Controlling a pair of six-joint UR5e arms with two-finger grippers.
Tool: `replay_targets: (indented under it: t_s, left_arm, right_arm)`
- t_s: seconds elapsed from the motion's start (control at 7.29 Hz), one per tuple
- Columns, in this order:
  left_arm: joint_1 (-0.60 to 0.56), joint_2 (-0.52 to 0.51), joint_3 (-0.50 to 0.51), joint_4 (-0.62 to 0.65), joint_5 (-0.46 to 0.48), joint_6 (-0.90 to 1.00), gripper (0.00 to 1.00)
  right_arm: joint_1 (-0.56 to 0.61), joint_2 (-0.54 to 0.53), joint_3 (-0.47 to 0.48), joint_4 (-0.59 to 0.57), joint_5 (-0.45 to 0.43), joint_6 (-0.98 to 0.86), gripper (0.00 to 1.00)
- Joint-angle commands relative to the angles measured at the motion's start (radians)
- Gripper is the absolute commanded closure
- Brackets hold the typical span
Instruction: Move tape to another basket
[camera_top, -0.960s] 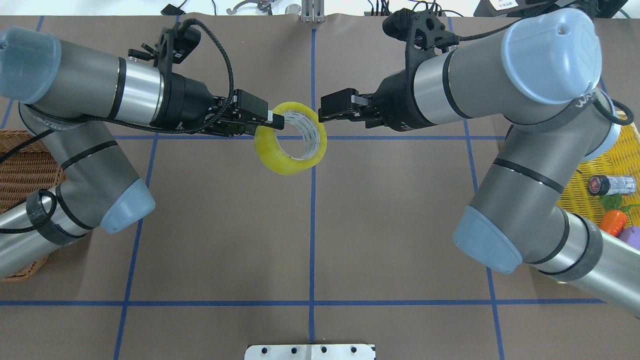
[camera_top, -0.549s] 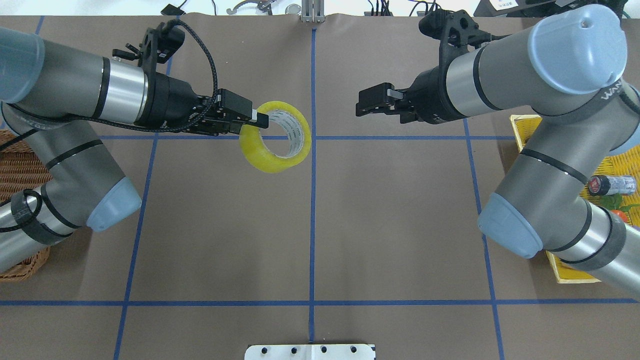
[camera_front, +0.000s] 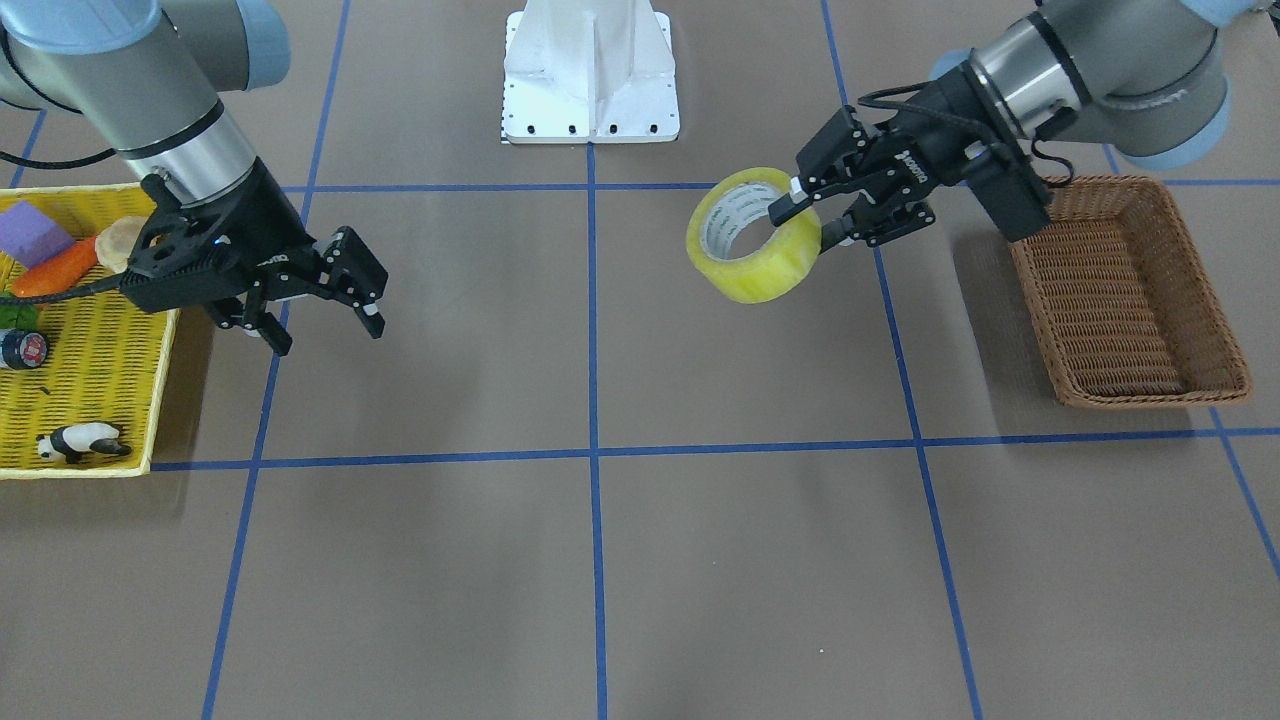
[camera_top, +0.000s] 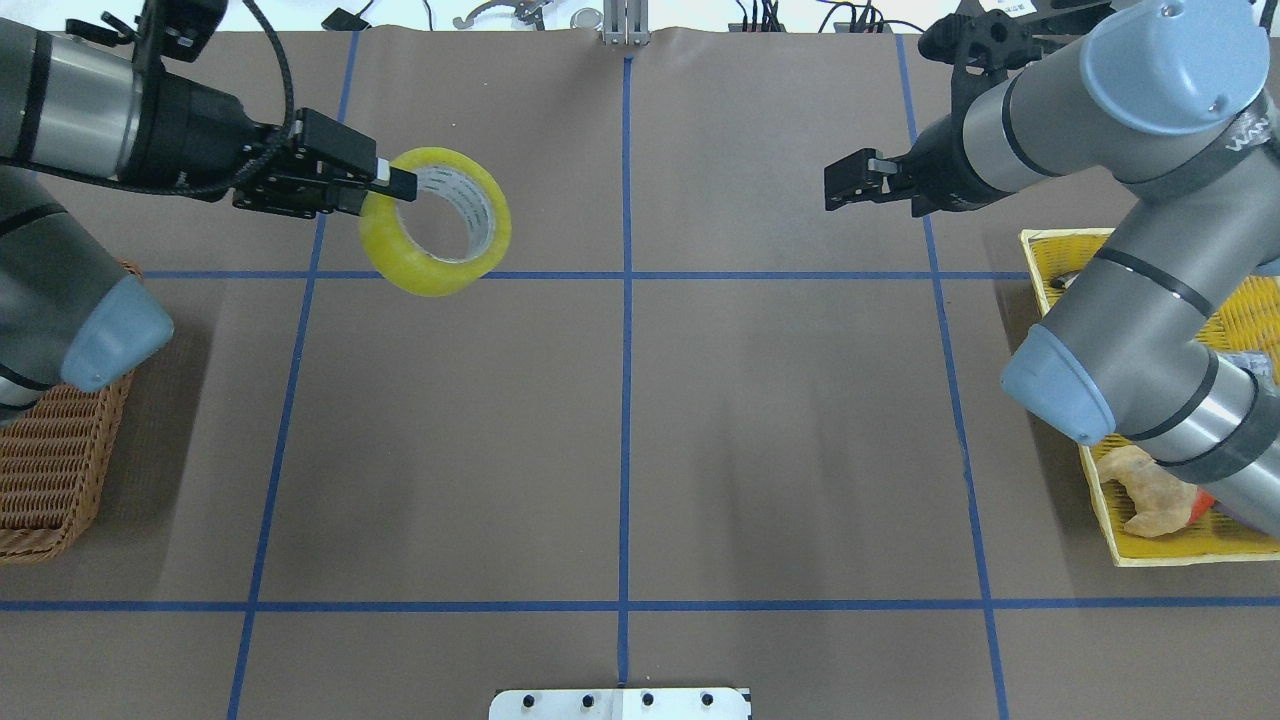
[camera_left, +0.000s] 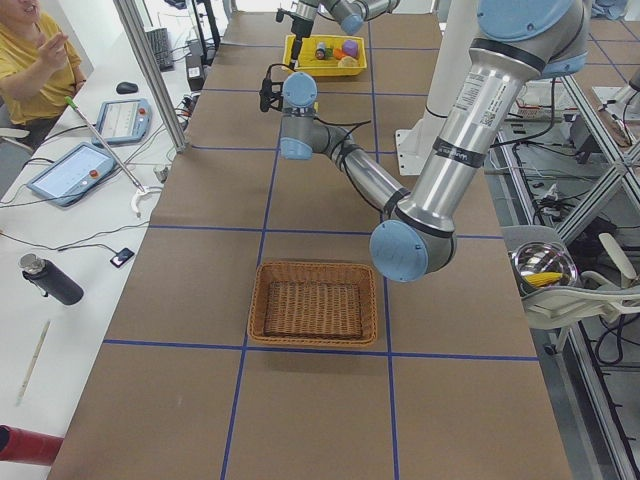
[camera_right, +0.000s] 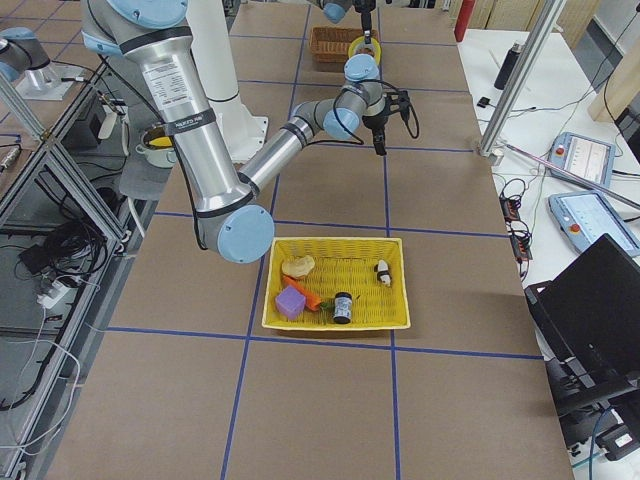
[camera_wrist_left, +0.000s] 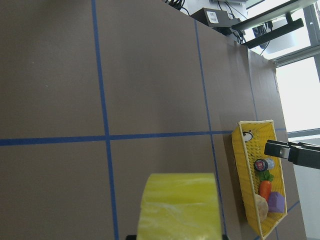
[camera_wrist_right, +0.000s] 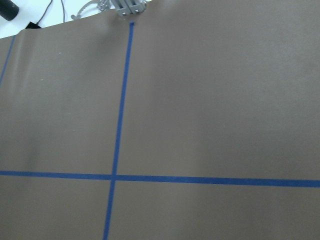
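Observation:
The yellow-green tape hangs above the table left of the centre line, its core facing sideways. My left gripper is shut on the roll's wall, one finger inside the ring; the front view shows the same grip on the tape. The brown wicker basket sits empty further to my left, partly under my left arm in the overhead view. My right gripper is open and empty near the yellow mesh basket. The left wrist view shows the tape at its bottom edge.
The yellow mesh basket on my right holds a small dark roll with a red label, a panda figure, a carrot and a purple block. A white base plate sits at the robot's side. Blue tape lines cross the brown table.
My left gripper has carried the tape left, toward the wicker basket's side. My right arm has pulled back right, away from the tape, with its gripper open.

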Motion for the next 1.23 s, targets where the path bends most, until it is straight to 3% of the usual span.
replay_targets:
  t_s: [0.0,0.55,0.96,1.1]
  left_arm:
    - [-0.09,0.066,0.006,0.003,-0.083,0.109,1.0]
    - [-0.272,0.199,0.039,-0.001,-0.312,0.322,1.0]
    - [-0.451,0.228,0.204,-0.003,-0.523,0.554,1.0]
    - [-0.481,0.257,0.244,-0.003,-0.534,0.641,1.0]
  right_arm:
    - [0.06,-0.008,-0.02,-0.133,0.002,-0.172,0.0]
    - [0.169,-0.082,-0.051,-0.184,0.07,-0.451,0.0]
    - [0.25,-0.179,-0.051,-0.175,0.122,-0.609,0.0]
    - [0.281,-0.207,-0.051,-0.175,0.13,-0.665,0.0]
